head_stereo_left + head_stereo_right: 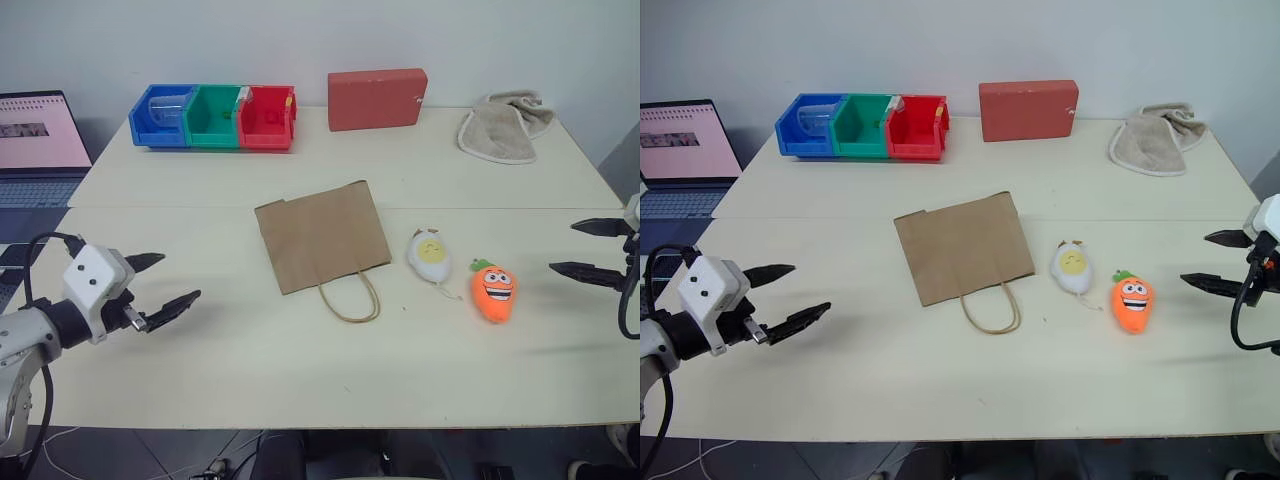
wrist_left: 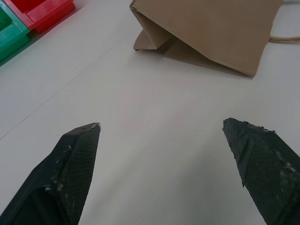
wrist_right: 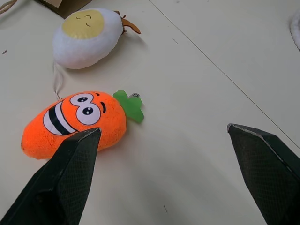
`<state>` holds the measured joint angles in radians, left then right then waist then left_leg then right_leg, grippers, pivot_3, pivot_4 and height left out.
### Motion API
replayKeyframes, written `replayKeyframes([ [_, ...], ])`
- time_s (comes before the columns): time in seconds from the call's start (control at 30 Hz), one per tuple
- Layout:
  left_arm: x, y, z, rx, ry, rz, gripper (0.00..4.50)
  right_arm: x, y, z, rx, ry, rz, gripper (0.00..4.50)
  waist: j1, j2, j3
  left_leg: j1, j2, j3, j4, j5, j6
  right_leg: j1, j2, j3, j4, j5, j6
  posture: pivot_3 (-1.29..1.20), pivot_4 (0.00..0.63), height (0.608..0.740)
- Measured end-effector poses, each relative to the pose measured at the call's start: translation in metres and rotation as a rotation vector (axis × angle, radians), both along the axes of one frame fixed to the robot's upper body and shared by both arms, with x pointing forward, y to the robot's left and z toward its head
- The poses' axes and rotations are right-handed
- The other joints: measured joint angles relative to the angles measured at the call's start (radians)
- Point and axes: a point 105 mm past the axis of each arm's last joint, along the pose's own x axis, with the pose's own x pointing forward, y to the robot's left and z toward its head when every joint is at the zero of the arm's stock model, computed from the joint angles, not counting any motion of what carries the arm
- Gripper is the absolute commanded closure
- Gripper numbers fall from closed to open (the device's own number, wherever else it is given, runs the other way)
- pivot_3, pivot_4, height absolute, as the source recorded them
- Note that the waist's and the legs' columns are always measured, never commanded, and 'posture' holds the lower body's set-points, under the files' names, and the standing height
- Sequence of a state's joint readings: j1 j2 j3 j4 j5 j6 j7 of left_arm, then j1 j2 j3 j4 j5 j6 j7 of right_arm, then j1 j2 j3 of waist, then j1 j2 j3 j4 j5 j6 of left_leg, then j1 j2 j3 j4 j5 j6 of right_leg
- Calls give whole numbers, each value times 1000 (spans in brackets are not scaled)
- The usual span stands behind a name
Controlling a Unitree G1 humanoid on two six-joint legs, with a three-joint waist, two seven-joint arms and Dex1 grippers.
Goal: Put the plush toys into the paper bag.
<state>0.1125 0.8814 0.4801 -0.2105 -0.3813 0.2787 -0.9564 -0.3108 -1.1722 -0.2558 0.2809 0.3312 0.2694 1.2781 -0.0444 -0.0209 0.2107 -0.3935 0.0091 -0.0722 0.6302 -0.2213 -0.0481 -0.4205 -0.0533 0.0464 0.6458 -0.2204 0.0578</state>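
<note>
A brown paper bag (image 1: 322, 236) lies flat in the middle of the table, its cord handles toward the near edge. Right of it lie two plush toys: a white egg (image 1: 430, 255) with a yellow face and an orange carrot (image 1: 493, 290) with a green top. My right gripper (image 1: 588, 249) hovers open at the table's right edge, a short way right of the carrot (image 3: 75, 123). At the near left my left gripper (image 1: 165, 285) hovers open over bare table, well left of the bag (image 2: 206, 33). Neither holds anything.
Along the back stand blue, green and red bins (image 1: 212, 116), a red rectangular box (image 1: 376, 98) and a beige towel (image 1: 505, 125). A laptop (image 1: 38, 140) sits off the table's left side. A seam (image 1: 330, 208) runs across the tabletop under the back part of the bag.
</note>
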Motion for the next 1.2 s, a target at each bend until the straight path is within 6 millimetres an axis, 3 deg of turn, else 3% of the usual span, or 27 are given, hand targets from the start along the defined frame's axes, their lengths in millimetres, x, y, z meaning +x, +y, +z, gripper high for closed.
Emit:
replayKeyframes([
  [0.13, 0, -4, 0, -4, 3, -24, 32, -3, -2, -4, -2, 15, -6, 0, 0, 0, 0, 0, 0, 0, 0, 0, 0, 0, 0, 0, 0, 0, 0, 0, 150, 740],
  [0.3, 0, -23, -2, 43, 25, -113, 32, -9, 3, -3, -19, 5, 16, 0, 1, 0, 0, 0, 0, 0, 0, 0, 0, 0, 0, 0, 0, 2, 3, 0, 150, 740],
  [0.47, 2, -72, -5, 91, 27, -315, 32, -24, 36, -5, 2, 15, 124, 0, 9, 0, 0, 0, 0, 0, 1, 0, 0, 1, 0, 0, 0, 3, 5, 0, 150, 740],
  [0.6, 5, -122, -13, 74, 22, -492, 32, -47, 81, -14, 75, 67, 256, 0, 15, 0, -1, -1, 0, -1, 2, 0, 0, 1, 1, 0, 0, 5, 9, 0, 150, 740],
  [0.77, 12, -166, -29, 55, 23, -622, 32, -70, 120, -20, 108, 94, 348, 0, 15, -1, -2, -2, 0, -2, 5, 0, 0, 2, 1, 0, -1, 6, 10, 0, 150, 740],
  [0.97, 22, -187, -56, 117, 30, -708, 32, -84, 139, -33, 146, 128, 353, 0, 15, -1, -2, -5, 0, -3, 12, 0, 0, 3, 2, 0, -1, 5, 7, 0, 150, 740],
  [1.2, 37, -217, -62, 60, -20, -746, 32, -93, 150, -36, 166, 144, 360, 0, 19, -2, -2, -4, -1, -3, 17, 0, 0, 8, 2, 1, -3, 4, 6, 0, 150, 740],
])
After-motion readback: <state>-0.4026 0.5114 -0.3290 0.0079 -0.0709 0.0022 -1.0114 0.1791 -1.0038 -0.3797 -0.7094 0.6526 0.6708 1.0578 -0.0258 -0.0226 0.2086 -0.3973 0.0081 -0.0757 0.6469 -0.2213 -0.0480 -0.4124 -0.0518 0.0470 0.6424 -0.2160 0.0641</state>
